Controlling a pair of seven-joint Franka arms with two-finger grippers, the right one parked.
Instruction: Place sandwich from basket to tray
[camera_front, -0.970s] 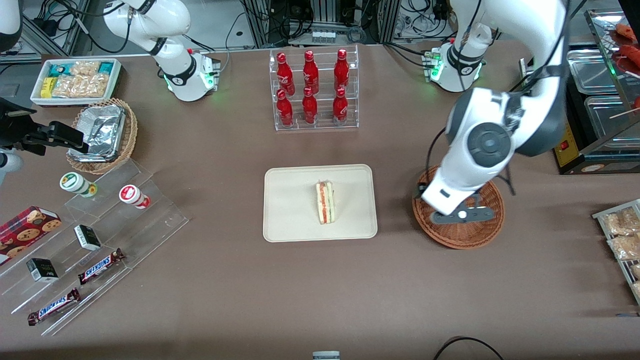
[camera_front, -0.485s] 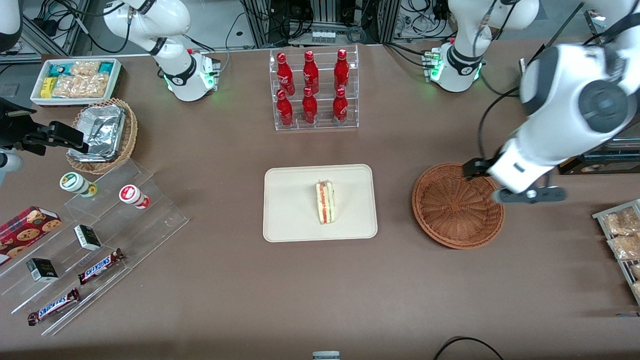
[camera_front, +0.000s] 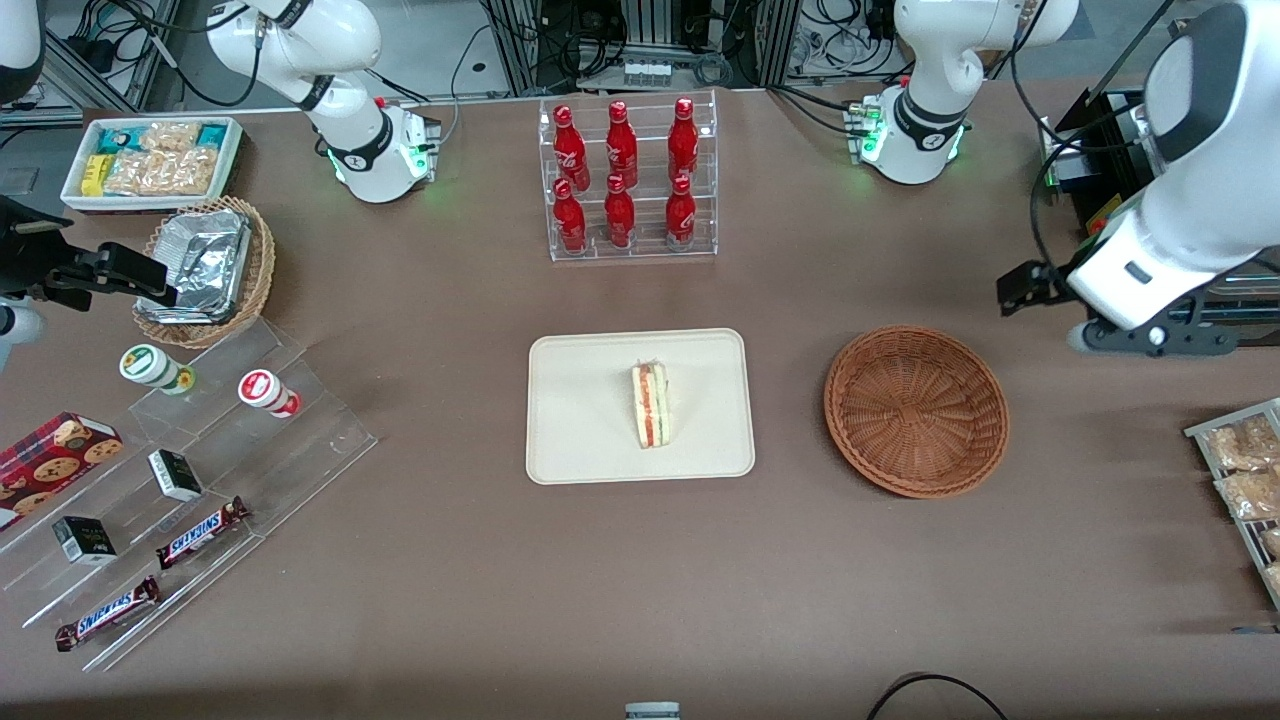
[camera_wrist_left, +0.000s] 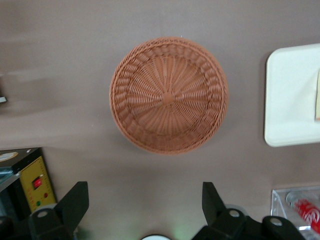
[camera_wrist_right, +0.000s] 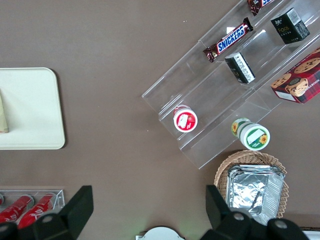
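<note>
Sandwich (camera_front: 651, 404) sits on the tray (camera_front: 590, 440), near its middle, standing on edge w/ filling stripe facing up. Basket (camera_front: 916, 410) is empty now, nothing in it in either the front or the left wrist view.

What changed in the last sec: my left arm was low over the basket, then swung out past its rim, and now it's up and well clear, toward the working arm's end of the table. Gripper (camera_wrist_left: 145, 202) hangs above bare table just beside the basket, fingers (camera_wrist_left: 75, 200) spread wide, nothing between them.

My read: placement is done, this is just the retreat. Sandwich didn't shift on the tray while the arm pulled away. Nothing left to do except park the arm, imo.
</note>
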